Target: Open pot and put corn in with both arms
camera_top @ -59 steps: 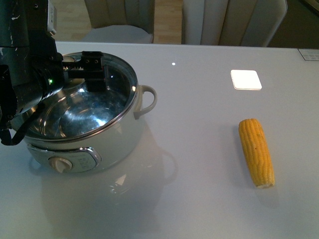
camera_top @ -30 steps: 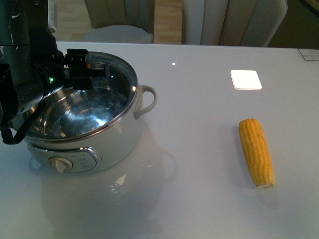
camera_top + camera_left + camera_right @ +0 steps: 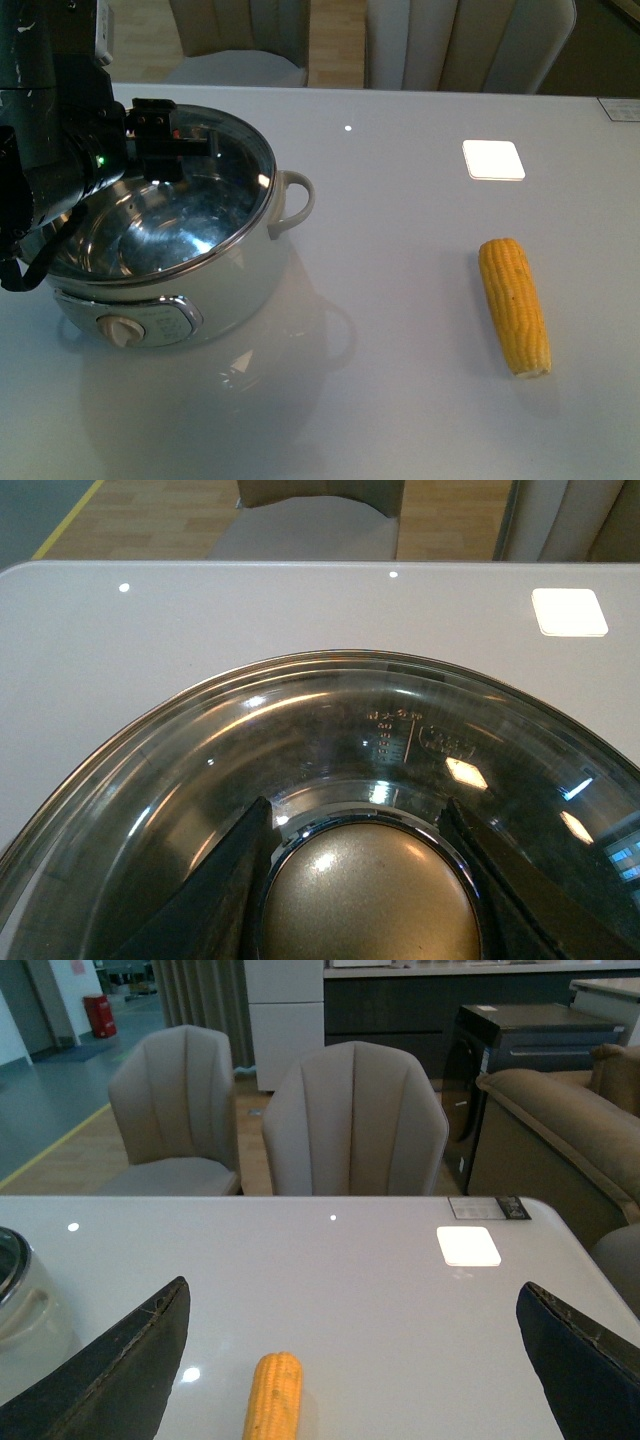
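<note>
Showing the pot (image 3: 235,285) standing at the left of the white table (image 3: 400,260), the front view has its control dial (image 3: 122,330) facing the camera and one cream loop handle (image 3: 292,200) projecting toward the corn. The glass lid (image 3: 330,730) lies across the pot's mouth, and the steel interior is visible through it; whether the lid rests on the rim or is raised clear of it cannot be told. The left arm (image 3: 55,150) reaches over the pot from the left edge of the front view. In the left wrist view, the left gripper (image 3: 356,815) straddles the lid's bronze-coloured knob (image 3: 370,895), with one dark finger (image 3: 215,890) against each side of the knob, so the jaws are closed narrowly on it. The corn (image 3: 514,305) lies flat on the table, well apart from the pot and to its right, with its long axis running roughly away from the robot and its cut end nearest the robot. The right gripper (image 3: 352,1290) hangs above the table with its jaws spread wide and nothing between them; in the right wrist view the corn appears between and below the two fingers, not touching either. A bright square patch (image 3: 493,160) shows on the tabletop beyond the corn. Two upholstered chairs (image 3: 355,1120) stand behind the table's far edge.
</note>
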`<state>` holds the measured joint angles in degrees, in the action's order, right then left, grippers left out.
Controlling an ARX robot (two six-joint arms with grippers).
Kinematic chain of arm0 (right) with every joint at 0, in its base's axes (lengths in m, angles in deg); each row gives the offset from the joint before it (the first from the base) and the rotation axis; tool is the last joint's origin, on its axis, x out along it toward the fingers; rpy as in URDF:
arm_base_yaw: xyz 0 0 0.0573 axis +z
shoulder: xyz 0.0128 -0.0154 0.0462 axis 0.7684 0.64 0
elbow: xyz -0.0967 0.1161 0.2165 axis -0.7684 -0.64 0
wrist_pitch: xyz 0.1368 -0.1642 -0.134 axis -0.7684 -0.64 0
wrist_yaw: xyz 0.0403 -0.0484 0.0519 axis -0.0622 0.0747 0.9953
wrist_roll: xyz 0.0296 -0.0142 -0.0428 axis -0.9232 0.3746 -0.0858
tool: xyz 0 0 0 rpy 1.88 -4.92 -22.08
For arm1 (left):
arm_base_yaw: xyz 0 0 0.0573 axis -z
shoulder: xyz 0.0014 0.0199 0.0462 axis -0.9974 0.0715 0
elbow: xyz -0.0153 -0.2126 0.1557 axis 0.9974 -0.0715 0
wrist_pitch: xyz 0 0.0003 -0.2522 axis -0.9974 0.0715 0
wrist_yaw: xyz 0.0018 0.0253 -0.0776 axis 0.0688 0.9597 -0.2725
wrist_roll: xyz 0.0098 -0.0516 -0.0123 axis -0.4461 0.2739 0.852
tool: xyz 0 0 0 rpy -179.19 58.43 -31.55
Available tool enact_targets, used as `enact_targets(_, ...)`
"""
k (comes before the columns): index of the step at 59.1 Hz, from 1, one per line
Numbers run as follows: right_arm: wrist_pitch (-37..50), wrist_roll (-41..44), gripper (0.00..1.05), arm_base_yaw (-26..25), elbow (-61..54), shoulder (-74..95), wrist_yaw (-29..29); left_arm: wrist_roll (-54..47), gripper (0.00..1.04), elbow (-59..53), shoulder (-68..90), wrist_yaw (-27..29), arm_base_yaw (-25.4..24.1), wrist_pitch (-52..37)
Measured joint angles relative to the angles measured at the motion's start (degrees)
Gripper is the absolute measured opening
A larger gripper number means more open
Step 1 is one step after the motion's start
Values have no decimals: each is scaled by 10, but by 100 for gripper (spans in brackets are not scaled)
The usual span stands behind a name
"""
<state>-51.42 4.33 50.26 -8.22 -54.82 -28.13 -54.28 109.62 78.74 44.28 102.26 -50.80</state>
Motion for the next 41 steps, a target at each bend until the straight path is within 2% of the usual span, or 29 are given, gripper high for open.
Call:
enact_targets(15,0,0,96,0,0,0,0,-3,44,-1,-93,4,-9,42)
enact_targets(23,0,0,96,0,0,0,0,-2,44,-17,-141,-6,-36,45)
enact_targets(32,0,0,96,0,0,0,0,-6,44,-53,-175,-24,-107,32)
enact_targets(41,0,0,96,0,0,0,0,-13,44,-96,-174,-60,-213,-10)
